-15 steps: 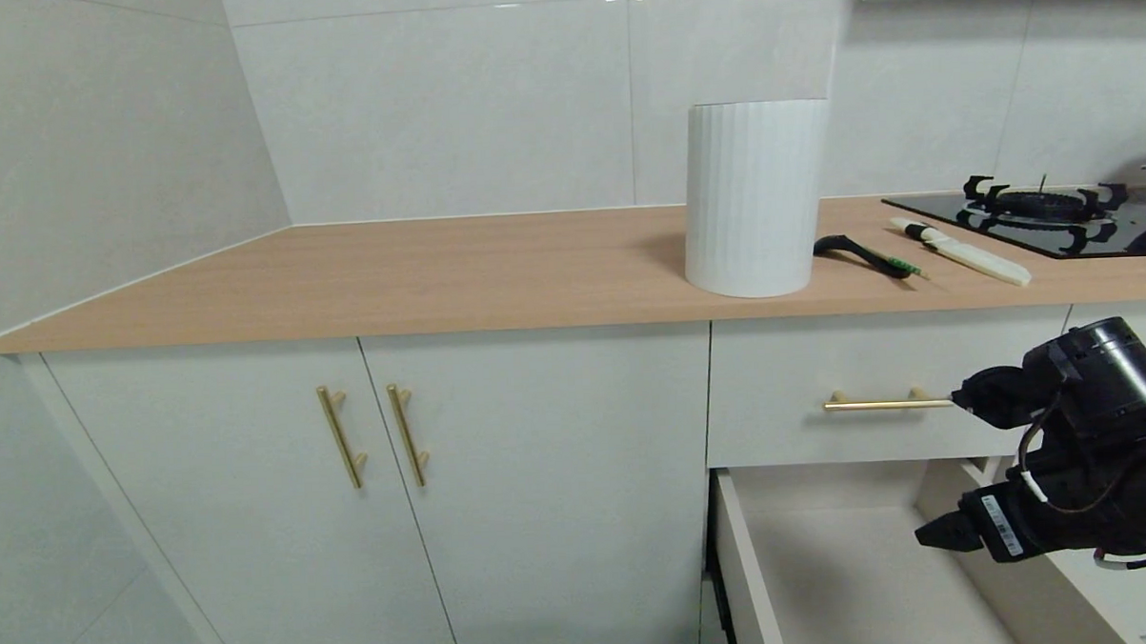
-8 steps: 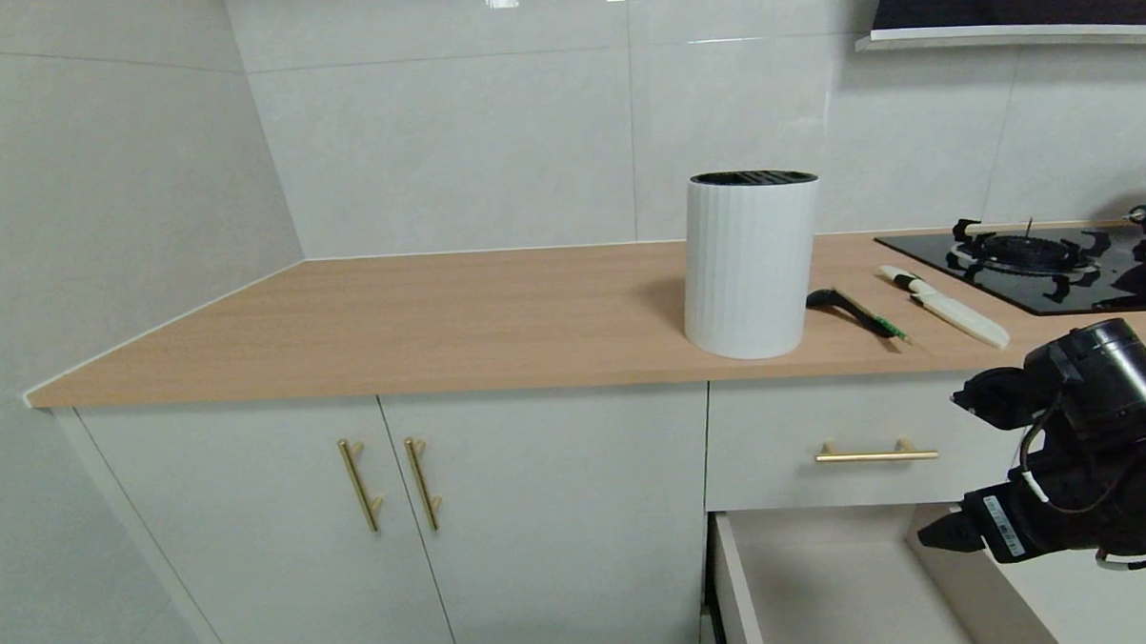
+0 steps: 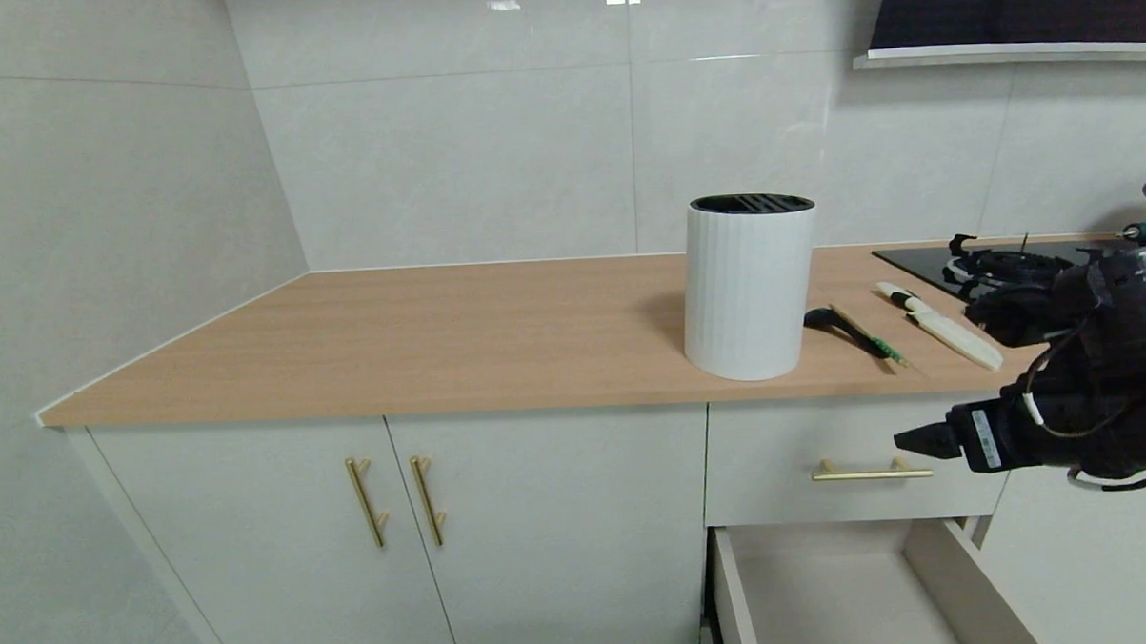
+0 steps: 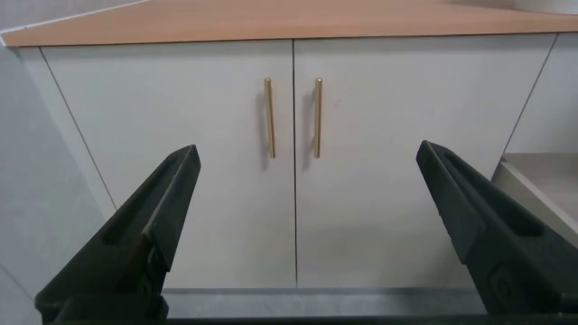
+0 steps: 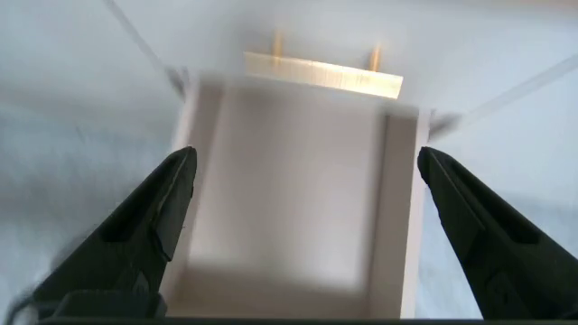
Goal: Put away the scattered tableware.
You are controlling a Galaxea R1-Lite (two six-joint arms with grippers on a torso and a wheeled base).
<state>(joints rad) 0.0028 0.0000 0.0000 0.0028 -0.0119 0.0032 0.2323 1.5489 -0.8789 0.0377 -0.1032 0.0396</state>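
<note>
Right gripper (image 5: 306,155): jaws spread wide, nothing between them. Directly beneath them the lower drawer (image 5: 289,208) is pulled out. Its floor looks bare, though that view is blurred. Left gripper (image 4: 308,149): jaws also spread and empty, facing the shut double cabinet doors (image 4: 293,162) straight ahead.

Progress (judgement): storage is open, but nothing is put away yet. No tableware is in either gripper and none is seen in the drawer, so every pick-up is left to do.

Task items: both lie on the counter (image 3: 440,336), above and beyond the right jaws. The black-handled utensil (image 3: 850,329), green at one end, lies just beside the foot of the white ribbed holder (image 3: 749,287). The white knife (image 3: 940,324) lies near the utensil but apart from it, on the side away from the holder.

Containers: the holder stands upright, up and to the left of the right jaws. It has a dark slotted top with nothing sticking out. The upper drawer (image 3: 849,446) is shut, about level with the right jaws. Cannot tell whether holder or drawer is the intended home.

Farthest: gas hob (image 3: 1000,267), beyond the knife.
</note>
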